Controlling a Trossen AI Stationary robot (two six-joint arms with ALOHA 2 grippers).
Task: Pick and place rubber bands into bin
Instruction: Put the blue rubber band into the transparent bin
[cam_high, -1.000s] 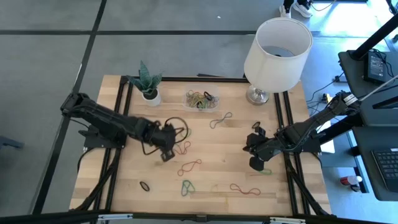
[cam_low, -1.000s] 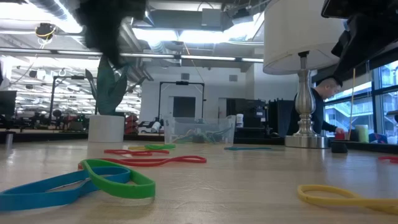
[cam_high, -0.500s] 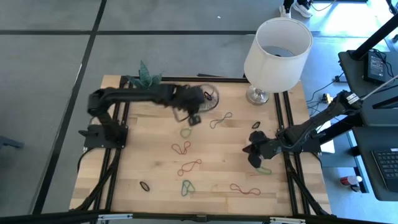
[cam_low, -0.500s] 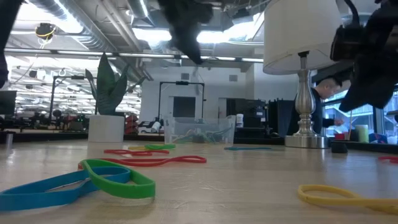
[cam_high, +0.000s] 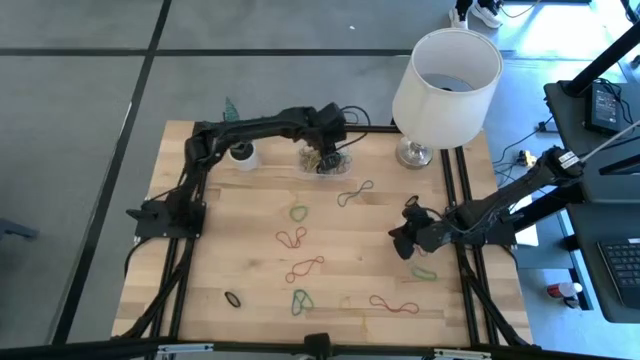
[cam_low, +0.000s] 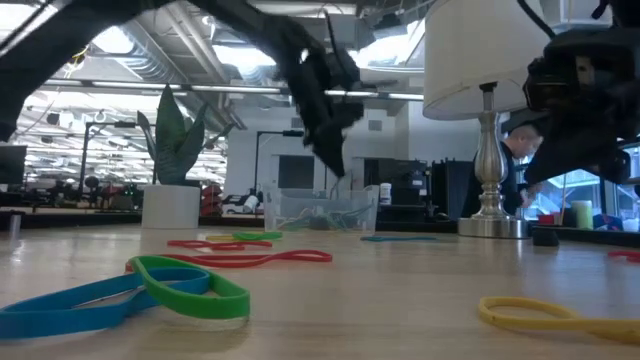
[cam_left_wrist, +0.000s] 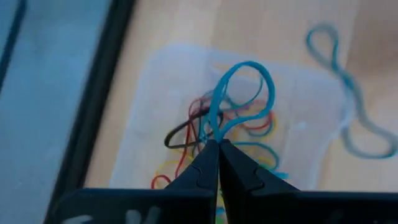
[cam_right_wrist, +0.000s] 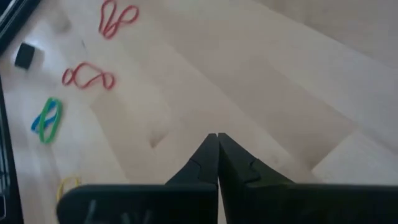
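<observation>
plant pot (cam_high: 241, 153): upper left of the high view, just left of the bin; not part of the job, only something the left arm has to reach past.
left gripper (cam_left_wrist: 216, 148): closed on a blue rubber band (cam_left_wrist: 239, 93), pinching it at the bottom so the loop stands free of the jaws. It hangs over the bin at upper centre of the high view, so the band should fall inside when let go.
bin (cam_high: 322, 158): clear tray at the back edge of the surface (cam_high: 240, 250), between pot and lamp. Already has a tangle of bands in it, red, yellow, black and blue in the left wrist view.
step: judged as a drop-off; release not yet made.
loose bands: scattered over the middle and lower part of the high view, e.g. a green band (cam_high: 298, 212), a red figure-eight (cam_high: 305, 267), a black band (cam_high: 233, 298). Plenty left, so the task looks well short of done.
lamp (cam_high: 445, 82): upper right, right of the bin, crowding that side of it.
right gripper (cam_right_wrist: 216, 138): closed and holding nothing, right of centre in the high view, just above a green band (cam_high: 424, 271) at the surface's right edge. Probably the next pick.
</observation>
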